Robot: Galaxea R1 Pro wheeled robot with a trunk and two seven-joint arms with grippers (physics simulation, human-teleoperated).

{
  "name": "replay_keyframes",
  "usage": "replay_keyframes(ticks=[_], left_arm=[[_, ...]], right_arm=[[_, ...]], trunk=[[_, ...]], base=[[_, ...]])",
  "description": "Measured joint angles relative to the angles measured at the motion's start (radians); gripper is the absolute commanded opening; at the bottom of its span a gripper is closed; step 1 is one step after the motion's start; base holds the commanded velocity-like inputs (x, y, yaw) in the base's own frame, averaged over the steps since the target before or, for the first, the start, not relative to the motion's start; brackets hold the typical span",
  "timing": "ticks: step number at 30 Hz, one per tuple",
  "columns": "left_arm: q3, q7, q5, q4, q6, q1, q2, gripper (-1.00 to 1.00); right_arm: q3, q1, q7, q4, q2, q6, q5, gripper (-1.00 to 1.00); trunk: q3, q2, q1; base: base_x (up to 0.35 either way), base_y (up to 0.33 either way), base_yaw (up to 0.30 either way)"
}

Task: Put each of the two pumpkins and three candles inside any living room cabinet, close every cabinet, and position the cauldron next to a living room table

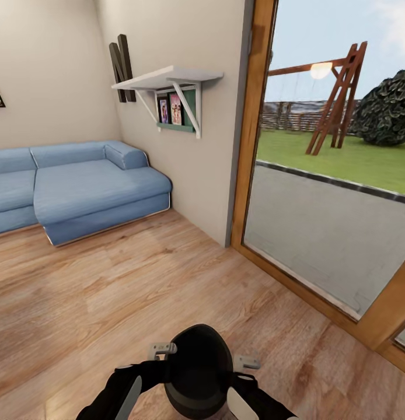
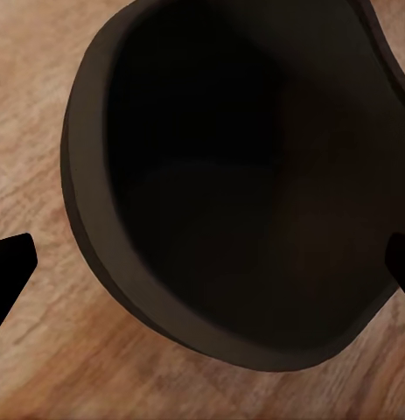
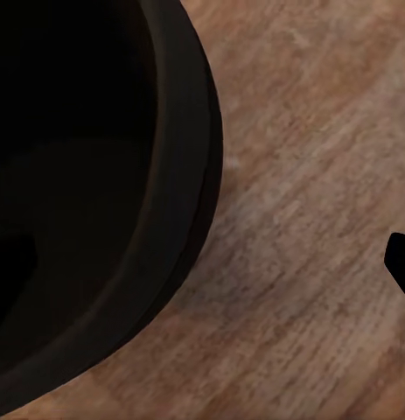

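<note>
Cauldron (image 1: 198,373) sits low in front of us in the head view, a black round pot between our two forearms, over the wood floor (image 1: 109,303). Our left hand (image 2: 202,262) shows two dark fingertips far apart at the edges of its wrist view, with the cauldron's open mouth and brown rim between them, so the hand is spread wide around the pot; we cannot tell whether the fingers touch it. Our right hand (image 3: 211,262) is also spread wide: one fingertip (image 3: 11,262) lies inside the dark bowl, the other over bare floor, so the rim runs between them, though contact is unclear. Both arms reach forward and down, bent inward toward the pot, with grey wrist brackets beside its upper rim. Beyond lie a blue sofa (image 1: 80,186) against the wall, a white wall shelf (image 1: 167,79) holding framed pictures, and a wood-framed glass door (image 1: 331,192) looking onto a lawn with a swing frame (image 1: 337,99)
</note>
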Motion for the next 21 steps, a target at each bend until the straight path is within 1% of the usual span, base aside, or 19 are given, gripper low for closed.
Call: replay_keyframes(ticks=[7, 10, 15, 17, 20, 21], left_arm=[[0.0, 0.0, -0.001, 0.007, -0.001, 0.0, -0.001, 1.0], [0.0, 0.0, -0.001, 0.008, -0.001, 0.0, -0.002, 1.0], [0.0, 0.0, -0.001, 0.008, -0.001, 0.0, -0.002, 1.0], [0.0, 0.0, -0.001, 0.008, -0.001, 0.0, -0.001, 1.0], [0.0, 0.0, -0.001, 0.008, -0.002, 0.0, -0.001, 1.0], [0.0, 0.0, -0.001, 0.008, -0.002, 0.0, -0.001, 1.0]], right_arm=[[0.0, 0.0, 0.004, 0.002, 0.0, -0.005, 0.001, 1.0], [0.001, 0.0, 0.004, 0.002, 0.001, -0.016, 0.001, 1.0], [0.002, 0.0, 0.004, 0.002, 0.001, -0.033, 0.0, 1.0], [0.002, 0.0, 0.005, 0.002, 0.001, -0.036, 0.0, 1.0], [0.003, 0.0, 0.006, 0.002, 0.001, -0.038, 0.0, 1.0], [0.005, 0.0, 0.007, 0.001, 0.002, -0.039, 0.0, 1.0]], trunk=[[-0.022, -0.049, 0.027], [-0.022, -0.049, 0.027], [-0.038, -0.084, 0.046], [-0.038, -0.084, 0.046], [-0.047, -0.105, 0.057], [-0.047, -0.105, 0.058]], base=[[0.0, 0.0, 0.0], [0.0, 0.0, 0.0], [0.0, 0.0, 0.0], [0.0, 0.0, 0.0], [0.0, 0.0, 0.0], [0.0, 0.0, 0.0]])
